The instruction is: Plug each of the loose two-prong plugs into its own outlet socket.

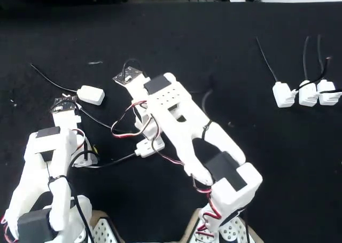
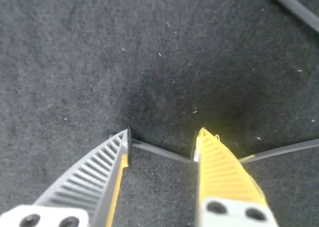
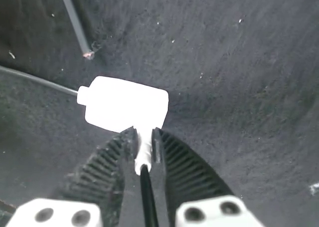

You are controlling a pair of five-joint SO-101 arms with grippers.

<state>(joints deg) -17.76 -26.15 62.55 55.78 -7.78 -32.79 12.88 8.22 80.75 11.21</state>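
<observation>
My right gripper (image 3: 143, 137) is shut on a narrow white stub that sticks out of a white plug (image 3: 124, 105); a dark cable leaves a nub at the plug's end. In the high view this gripper (image 1: 129, 78) sits left of the table's centre. Another white plug (image 1: 91, 95) lies just left of it, with a thin cable running up-left. The held plug (image 1: 147, 147) lies under the right arm. My left gripper (image 2: 163, 134) is open, its fingertips straddling a thin grey cable (image 2: 159, 153) on the black cloth; in the high view it (image 1: 64, 105) is near the left edge.
Three white connector blocks (image 1: 283, 93) (image 1: 308, 92) (image 1: 328, 92) with black cables sit in a row at the far right. A loose cable end (image 3: 87, 54) lies beyond the held plug. Black cloth (image 1: 224, 56) covers the table.
</observation>
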